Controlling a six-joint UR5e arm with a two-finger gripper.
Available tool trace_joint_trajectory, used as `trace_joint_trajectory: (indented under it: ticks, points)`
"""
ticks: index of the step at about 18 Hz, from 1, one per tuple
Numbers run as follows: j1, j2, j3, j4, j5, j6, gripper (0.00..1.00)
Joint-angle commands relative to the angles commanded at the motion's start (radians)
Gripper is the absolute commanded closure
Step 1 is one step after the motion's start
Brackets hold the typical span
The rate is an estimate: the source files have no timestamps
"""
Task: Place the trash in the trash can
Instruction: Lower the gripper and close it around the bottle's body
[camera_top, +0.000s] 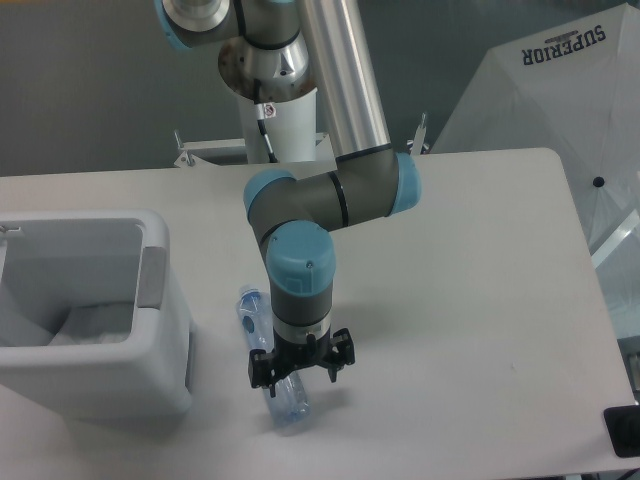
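My gripper (300, 371) over the bottle (270, 358)
Its jaws are spread wide, straddling the bottle on the table (470, 260), gripping nothing.

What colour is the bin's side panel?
Grey, on the white bin; the fixed camera, the only view, shows it.

1. The bottle (272, 366) is clear bluish plastic with a glossy, faintly crinkled skin.
2. Left of the bottle, the trash can (160, 365) is smooth white plastic with a matt grey side panel.
3. Under the bottle, the table (470, 300) is matt off-white and smooth.
4. Above the bottle, the arm (340, 80) shows polished silver metal and satin blue plastic caps.
5. The gripper (300, 362) is matt black.
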Motion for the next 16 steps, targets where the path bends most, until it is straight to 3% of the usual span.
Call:
trace_joint_trajectory:
  ticks: [16]
  points:
    - [-0.02, -0.072, 0.026, 0.003, 0.034, -0.005, 0.0]
